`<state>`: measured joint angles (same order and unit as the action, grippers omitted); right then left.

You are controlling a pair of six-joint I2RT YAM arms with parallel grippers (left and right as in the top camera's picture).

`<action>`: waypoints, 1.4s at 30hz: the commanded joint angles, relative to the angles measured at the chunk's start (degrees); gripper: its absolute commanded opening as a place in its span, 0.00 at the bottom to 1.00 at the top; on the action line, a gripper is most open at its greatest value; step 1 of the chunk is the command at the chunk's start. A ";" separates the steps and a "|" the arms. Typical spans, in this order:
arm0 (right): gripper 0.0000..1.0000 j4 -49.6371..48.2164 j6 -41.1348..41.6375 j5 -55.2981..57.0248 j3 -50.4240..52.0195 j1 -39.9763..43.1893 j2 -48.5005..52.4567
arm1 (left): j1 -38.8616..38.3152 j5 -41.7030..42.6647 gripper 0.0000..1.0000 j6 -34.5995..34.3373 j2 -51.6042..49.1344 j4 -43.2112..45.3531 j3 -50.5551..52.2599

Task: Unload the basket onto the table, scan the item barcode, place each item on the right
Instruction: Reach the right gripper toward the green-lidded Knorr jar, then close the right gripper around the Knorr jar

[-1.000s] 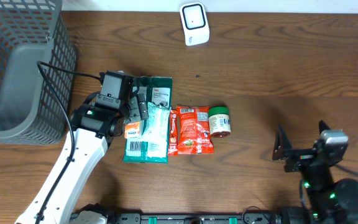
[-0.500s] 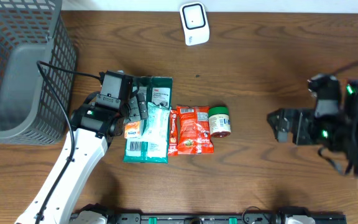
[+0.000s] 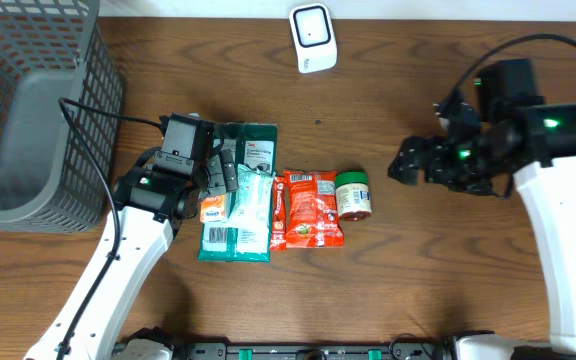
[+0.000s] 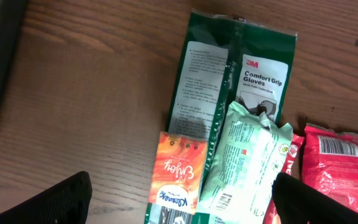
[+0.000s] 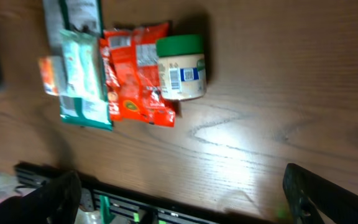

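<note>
Several items lie in a row mid-table: a dark green 3M pack, a pale green wipes pack on top of it, an orange tissue pack, a red snack packet and a small green-lidded jar on its side. The jar's barcode faces up in the right wrist view. My left gripper hovers open over the tissue pack and wipes pack, holding nothing. To the right of the jar, my right gripper hangs open and empty above bare wood.
A white barcode scanner stands at the back edge, centre. A grey wire basket fills the back left corner, with the left arm's own black cable looping beside it. A black rail lines the table's front edge.
My right arm has swung up from the front right edge and moved left toward the jar. The left arm and the items have not moved.
</note>
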<state>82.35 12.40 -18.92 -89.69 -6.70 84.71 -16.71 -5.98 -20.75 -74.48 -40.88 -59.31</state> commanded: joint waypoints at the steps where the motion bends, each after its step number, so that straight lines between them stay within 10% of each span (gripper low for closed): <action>1: 0.99 -1.57 5.60 7.28 -1.27 -5.40 1.77 | 0.02 -0.74 0.93 0.50 0.11 -0.13 -1.25; 42: 0.89 -19.76 4.22 10.88 -0.94 -14.73 34.58 | 0.02 -0.74 0.93 0.50 0.11 -0.13 -1.25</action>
<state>62.83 17.34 -7.70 -89.84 -20.49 118.30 -16.71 -5.98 -20.75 -74.48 -40.91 -59.31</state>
